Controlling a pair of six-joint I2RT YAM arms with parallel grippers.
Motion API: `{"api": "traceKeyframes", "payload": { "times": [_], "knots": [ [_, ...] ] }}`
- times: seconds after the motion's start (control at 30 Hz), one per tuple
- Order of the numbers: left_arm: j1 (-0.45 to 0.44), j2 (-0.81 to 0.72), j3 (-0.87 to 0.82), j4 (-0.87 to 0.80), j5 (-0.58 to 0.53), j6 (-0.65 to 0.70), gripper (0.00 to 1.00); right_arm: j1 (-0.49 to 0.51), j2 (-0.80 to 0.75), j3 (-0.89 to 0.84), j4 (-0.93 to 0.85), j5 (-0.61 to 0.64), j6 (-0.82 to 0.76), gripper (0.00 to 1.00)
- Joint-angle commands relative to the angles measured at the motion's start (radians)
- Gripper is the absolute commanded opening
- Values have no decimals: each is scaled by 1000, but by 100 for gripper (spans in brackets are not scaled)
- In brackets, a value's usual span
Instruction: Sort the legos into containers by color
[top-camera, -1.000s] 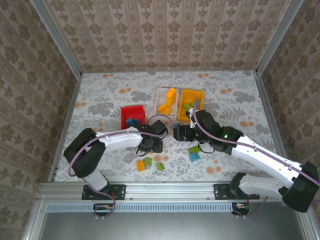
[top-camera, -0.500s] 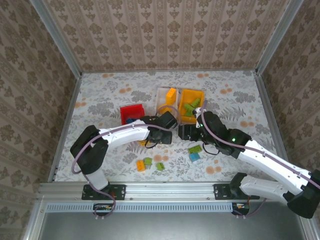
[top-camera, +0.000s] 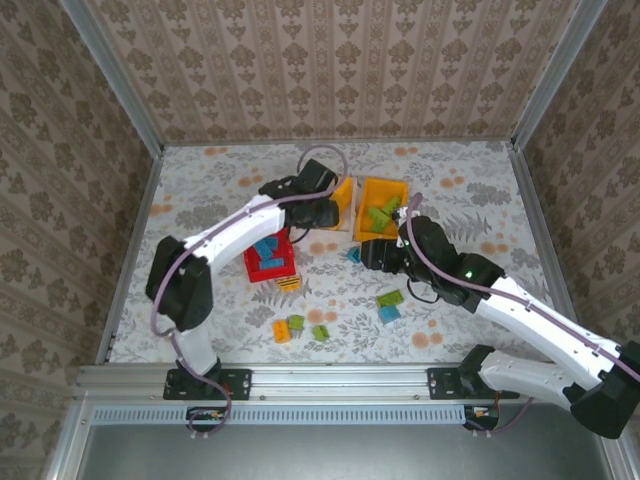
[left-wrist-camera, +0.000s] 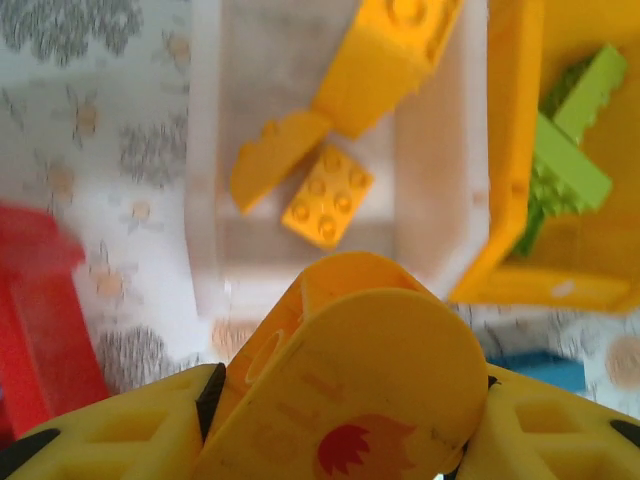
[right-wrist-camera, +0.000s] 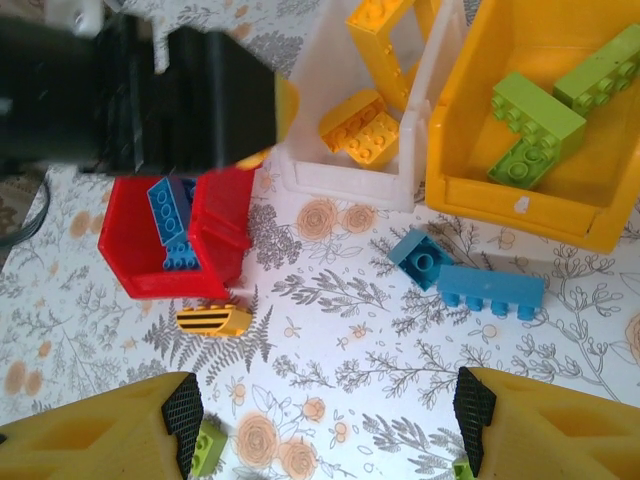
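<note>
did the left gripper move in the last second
Yes. In the top view the left gripper has moved away from the arm bases and slightly right, toward the orange-yellow bin, reaching the white bin beside it.

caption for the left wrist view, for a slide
Left fingers grip a round orange piece at the white bin holding orange bricks

floral tablecloth (top-camera: 200, 200) — flat | patterned wallpaper walls (top-camera: 330, 70) | aluminium frame rail (top-camera: 330, 378)

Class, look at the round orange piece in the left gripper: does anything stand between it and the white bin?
Nothing visible does. The left gripper holds the round orange piece by the white bin, whose top is open. Orange bricks lie inside, but they leave bare floor.
</note>
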Motion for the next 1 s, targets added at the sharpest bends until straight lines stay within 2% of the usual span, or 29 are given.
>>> {"api": "traceKeyframes", "payload": {
  "times": [0.0,0.23,0.4,0.53,0.7,0.83,0.97],
  "knots": [
    [19,122,110,-43,1,91,46,-11,11,43,32,5,-10,71],
    [42,280,259,-77,-14,107,48,-20,1,31,28,0,5,71],
    [36,286,264,-73,7,103,66,-22,-8,18,20,-3,7,71],
    [15,231,264,-82,-2,97,71,-25,-7,10,6,-1,9,72],
    [-5,158,234,-89,0,61,70,-29,-38,-13,-72,51,59,71],
    [-22,60,155,-61,11,5,61,-29,-81,-59,-207,105,180,63],
    [-63,-69,30,-23,5,-52,60,-18,-84,-132,-301,44,267,60]
  ]
}}
